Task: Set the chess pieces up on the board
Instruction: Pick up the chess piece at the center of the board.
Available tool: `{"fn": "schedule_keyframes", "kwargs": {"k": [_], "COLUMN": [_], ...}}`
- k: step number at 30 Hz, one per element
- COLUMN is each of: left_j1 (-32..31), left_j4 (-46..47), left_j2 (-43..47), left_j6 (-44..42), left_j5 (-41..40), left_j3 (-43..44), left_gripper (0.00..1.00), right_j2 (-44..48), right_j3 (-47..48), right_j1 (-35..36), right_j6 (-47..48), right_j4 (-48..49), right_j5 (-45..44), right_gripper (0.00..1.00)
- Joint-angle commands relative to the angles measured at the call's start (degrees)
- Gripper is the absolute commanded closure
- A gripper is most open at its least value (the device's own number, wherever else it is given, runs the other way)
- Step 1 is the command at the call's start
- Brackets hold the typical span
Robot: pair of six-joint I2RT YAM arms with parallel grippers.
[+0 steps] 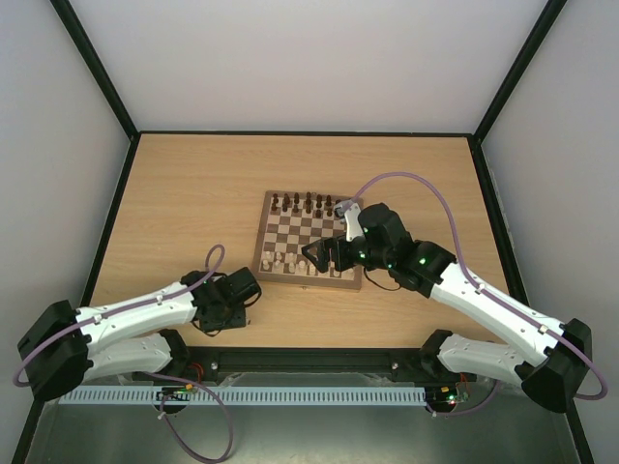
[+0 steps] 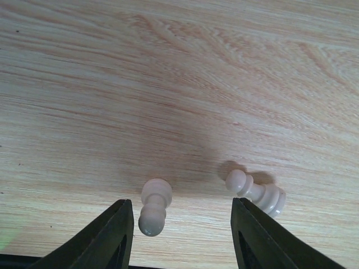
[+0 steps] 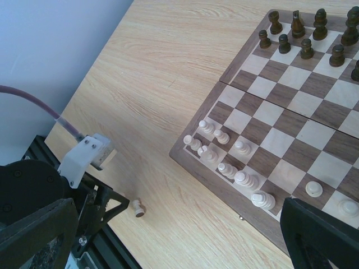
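pale pawn [image 2: 153, 208]: standing upright on the bare table [image 1: 193, 193], off the board; sitting between the left gripper's fingers [image 2: 109, 238], close by the finger on the view's left; touching it or not, cannot tell; clear gap showing to the other finger.
second pale pawn [image 2: 259, 193]: lying on its side on the wood, just past the tip of the finger on the view's right, outside the gap.
pale pieces [image 3: 227, 162]: standing bunched in two loose rows on the board's near-left squares; a few more sitting further along the near edge.
board [image 1: 309, 281]: lying mid-table, apart from both loose pawns, which are resting off its near-left corner.
left gripper [image 2: 179, 238]: hanging low over the table, fingers standing apart either side of the pale pawn, not clamping it.
right gripper [image 1: 324, 253]: hovering over the board's near-right part, fingers spreading wide, holding nothing.
dark pieces [image 1: 305, 203]: standing in two rows along the board's far edge.
purple cable [image 1: 426, 188]: looping from the right arm's wrist out over the table, right of the board.
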State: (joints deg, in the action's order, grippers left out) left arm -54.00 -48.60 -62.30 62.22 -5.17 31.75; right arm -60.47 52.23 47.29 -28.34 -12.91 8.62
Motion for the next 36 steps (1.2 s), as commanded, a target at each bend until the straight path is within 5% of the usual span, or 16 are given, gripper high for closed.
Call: {"fn": "schedule_keyframes", "kwargs": {"k": [1,25,36], "left_j1": [0.28,-0.3,0.13], "left_j4": [-1.99,-1.64,-5.52], "left_j2": [-0.71,-3.48,-10.83], "left_j6": [1.07,1.99,-6.47], "left_j5": [-1.01,-1.25,-5.06], "left_j3": [-0.24,0.72,22.14], "left_gripper": [0.5,0.92,0.92], "right_j2": [-0.18,-0.35,0.59], "right_j3": [-0.3,-0.48,-0.29], "right_j1": [0.31,0.29,0.28], "right_j6": [-0.1,-0.14,0.12], "right_j4": [0.6,0.76,0.34], "right_j5": [0.41,0.78,-1.33], "right_gripper": [0.0,0.0,0.0]}}
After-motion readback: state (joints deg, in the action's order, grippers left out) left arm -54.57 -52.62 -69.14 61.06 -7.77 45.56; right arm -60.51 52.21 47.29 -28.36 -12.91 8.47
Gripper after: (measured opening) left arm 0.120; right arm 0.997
